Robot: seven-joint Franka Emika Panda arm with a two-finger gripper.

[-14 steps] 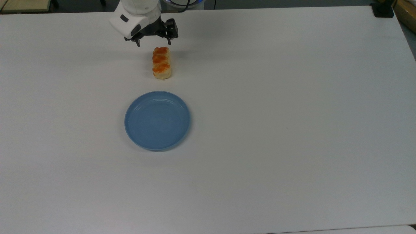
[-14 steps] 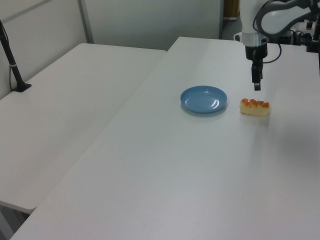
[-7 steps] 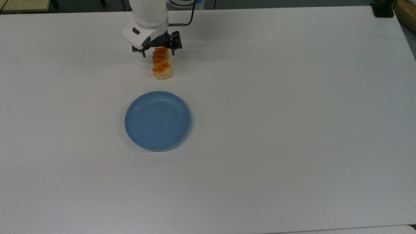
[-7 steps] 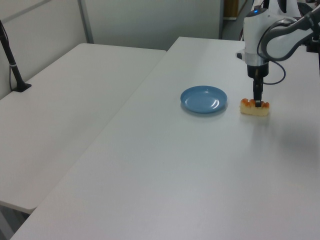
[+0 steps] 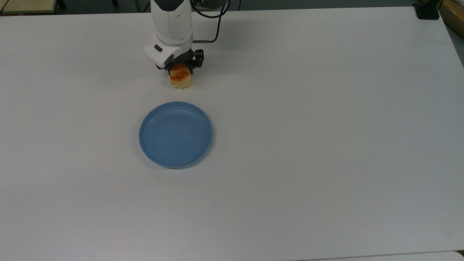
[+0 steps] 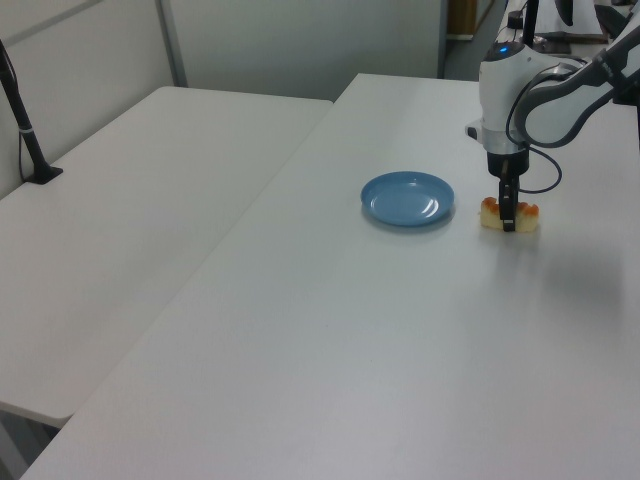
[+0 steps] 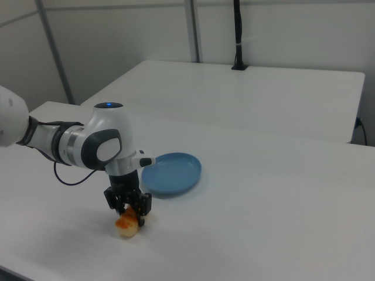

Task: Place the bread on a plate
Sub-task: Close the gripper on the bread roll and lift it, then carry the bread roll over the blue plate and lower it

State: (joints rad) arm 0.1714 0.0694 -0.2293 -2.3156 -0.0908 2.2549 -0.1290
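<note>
Gripper (image 5: 180,69): sitting low over the bread (image 5: 180,81), pointing straight down; in the top view the white wrist housing is covering the far part of the loaf
Fingers: standing on either side of the bread across its narrow width, one dark finger (image 6: 508,214) showing in front of the loaf in the left view; cannot tell whether they are pressing it or just straddling it
Gripper in right view (image 7: 130,212): black fingers reaching down over the top of the bread (image 7: 127,225)
Bread position: lying on the white table (image 5: 326,108), apart from the plate (image 5: 175,134), not on it; in the top view it is sitting above the plate, roughly in line with the plate's middle
Bread in left view (image 6: 509,214): lying just to the left view's right of the plate (image 6: 407,198), a small gap showing between them
Bread look: pale beige sides, orange-brown glaze on top
Plate: light blue, round, shallow, sitting flat on the table with nothing on it
Plate in right view (image 7: 171,172): lying behind the gripper and toward the right view's right
Arm (image 7: 88,143): white with dark joints, coming in from the right view's left, blue light glowing on top of the joint
Cable (image 5: 214,21): black, looping off the wrist in the top view
Second table (image 6: 120,180): white, standing beside the main one on the left view's left
</note>
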